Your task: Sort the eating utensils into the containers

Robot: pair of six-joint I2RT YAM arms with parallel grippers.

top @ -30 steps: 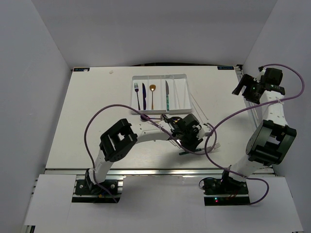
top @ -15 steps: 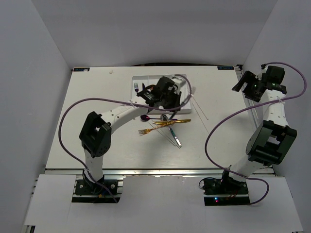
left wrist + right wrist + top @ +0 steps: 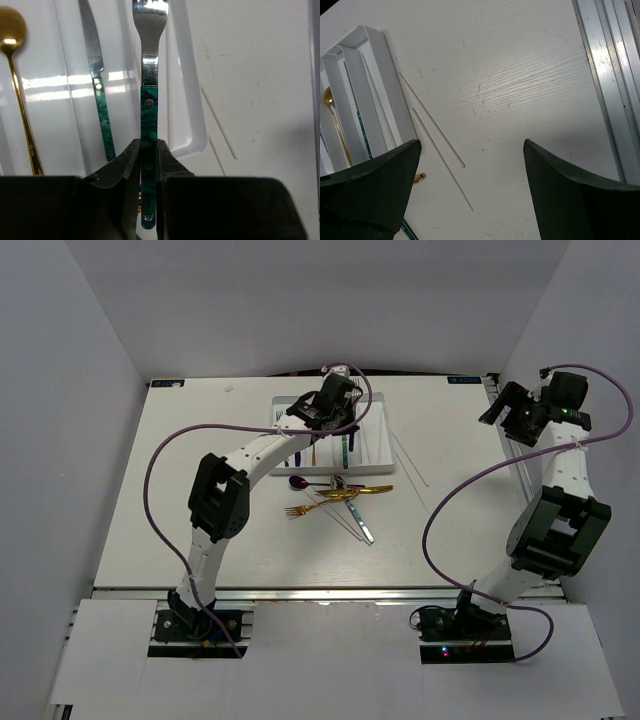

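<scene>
My left gripper (image 3: 330,410) is shut on a teal-handled silver fork (image 3: 148,107) and holds it over the white tray (image 3: 385,440), tines pointing away. In the left wrist view the fork lies along a divider (image 3: 175,75), beside a teal-handled knife (image 3: 100,100) and a gold spoon (image 3: 15,75) lying in compartments. A loose pile lies in front of the tray: purple spoon (image 3: 298,481), gold fork (image 3: 305,508), gold knife (image 3: 358,490), silver spoon (image 3: 360,525). My right gripper (image 3: 515,418) is open and empty at the far right, well to the right of two white chopsticks (image 3: 432,127).
The chopsticks (image 3: 410,460) lie on the table just right of the tray. The tray's right wall (image 3: 382,85) shows in the right wrist view. A metal rail (image 3: 610,75) runs along the table's right edge. White walls enclose the table.
My left arm has swung from the pile at the front up to the tray, carrying the teal-handled fork. The right gripper has hardly moved.
</scene>
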